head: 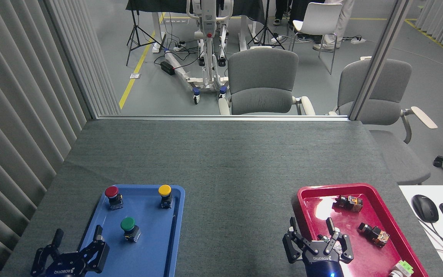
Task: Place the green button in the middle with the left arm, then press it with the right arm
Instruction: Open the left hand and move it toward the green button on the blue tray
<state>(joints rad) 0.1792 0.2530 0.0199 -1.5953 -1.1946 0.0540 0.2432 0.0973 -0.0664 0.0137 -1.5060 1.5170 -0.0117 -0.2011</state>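
Left gripper (76, 239) hangs spread and empty at the blue tray's (175, 231) near-left rim; the green button (128, 224) stands inside that tray (clear of its edges). Right gripper (313, 232), also spread, holds nothing.

One head camera looks forward and down over the counter (221, 161), chairs (263, 82) beyond its far edge.

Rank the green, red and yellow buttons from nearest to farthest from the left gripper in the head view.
From the left gripper, open at the blue tray's near-left corner:
1. Green button, mid-tray, just ahead and to the right.
2. Red button, far-left corner of the tray.
3. Yellow button, far-right corner of the tray.
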